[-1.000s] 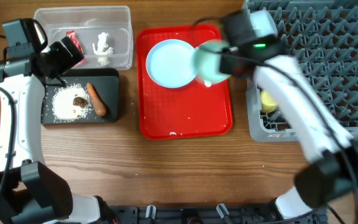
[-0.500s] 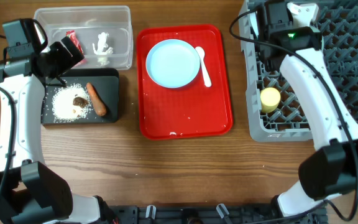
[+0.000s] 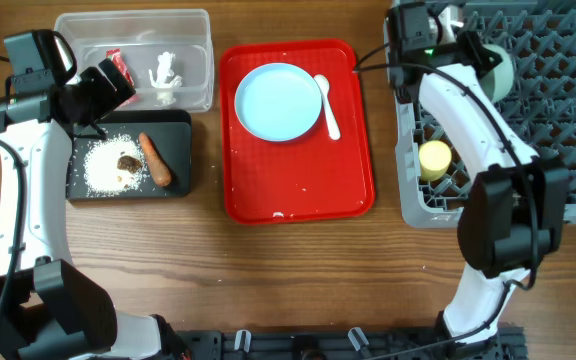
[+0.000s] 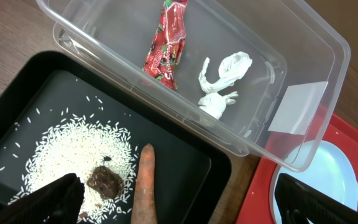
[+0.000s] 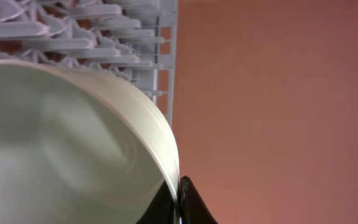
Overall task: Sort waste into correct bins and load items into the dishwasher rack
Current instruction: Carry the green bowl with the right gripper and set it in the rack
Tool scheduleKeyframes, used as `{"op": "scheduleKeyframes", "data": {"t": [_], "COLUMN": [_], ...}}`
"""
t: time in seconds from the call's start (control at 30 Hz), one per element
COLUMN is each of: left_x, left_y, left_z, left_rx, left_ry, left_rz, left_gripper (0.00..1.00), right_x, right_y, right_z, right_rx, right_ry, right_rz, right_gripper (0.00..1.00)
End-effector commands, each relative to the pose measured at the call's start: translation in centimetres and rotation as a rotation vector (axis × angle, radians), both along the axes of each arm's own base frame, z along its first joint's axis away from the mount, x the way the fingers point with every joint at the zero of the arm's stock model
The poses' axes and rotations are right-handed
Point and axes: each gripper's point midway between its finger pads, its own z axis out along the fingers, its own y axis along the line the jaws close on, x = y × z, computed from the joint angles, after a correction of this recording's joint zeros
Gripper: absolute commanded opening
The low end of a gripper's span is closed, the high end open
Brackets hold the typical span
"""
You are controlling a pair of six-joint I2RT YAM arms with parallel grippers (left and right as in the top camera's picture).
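one bowl going in: right gripper (image 3: pixel 471 55) pinching pale-green bowl (image 3: pixel 496 70) by rim over dishwasher rack (image 3: pixel 568 120); next, seat it between pegs, release. left gripper (image 4: pixel 179 202) spread above black bin (image 3: pixel 180 150); plate (image 3: pixel 278 102), spoon (image 3: pixel 328 108) wait on tray (image 3: pixel 298 190)

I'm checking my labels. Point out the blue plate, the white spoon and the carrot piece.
blue plate (image 3: pixel 278 100): overhead view, centre of its face.
white spoon (image 3: pixel 329 112): overhead view, middle of its handle.
carrot piece (image 4: pixel 143 183): left wrist view, middle of its visible length.
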Motion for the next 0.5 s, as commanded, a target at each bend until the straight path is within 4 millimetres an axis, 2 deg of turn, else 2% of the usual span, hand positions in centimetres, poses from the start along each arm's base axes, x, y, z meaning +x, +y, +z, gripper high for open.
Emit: {"op": "scheduleKeyframes", "data": {"t": [0.0, 0.17, 0.27, 0.4, 0.47], "left_x": [0.0, 0.0, 0.0, 0.0, 0.0], "left_y": [0.2, 0.2, 0.2, 0.2, 0.2], "left_z": [0.5, 0.5, 0.5, 0.5, 0.5], "left_rx": [0.014, 0.014, 0.014, 0.014, 0.014], "left_ry": [-0.01, -0.01, -0.01, -0.01, -0.01], "left_rz": [0.002, 0.002, 0.002, 0.002, 0.002], "left_gripper": [1.0, 1.0, 1.0, 1.0, 1.0], "right_x": [0.8, 1.0, 0.9, 0.3, 0.3], "right_y": [2.5, 4.1, 4.1, 3.0, 3.1], "right_z": [-1.4, -1.9, -1.9, -0.1, -0.3], "right_rx": [0.035, 0.057, 0.054, -0.047, -0.036], "right_ry": [0.047, 0.06, 0.069, 0.036, 0.039], "right_rz": [0.076, 0.119, 0.118, 0.06, 0.065], "right_gripper": [0.06, 0.06, 0.06, 0.06, 0.06]}}
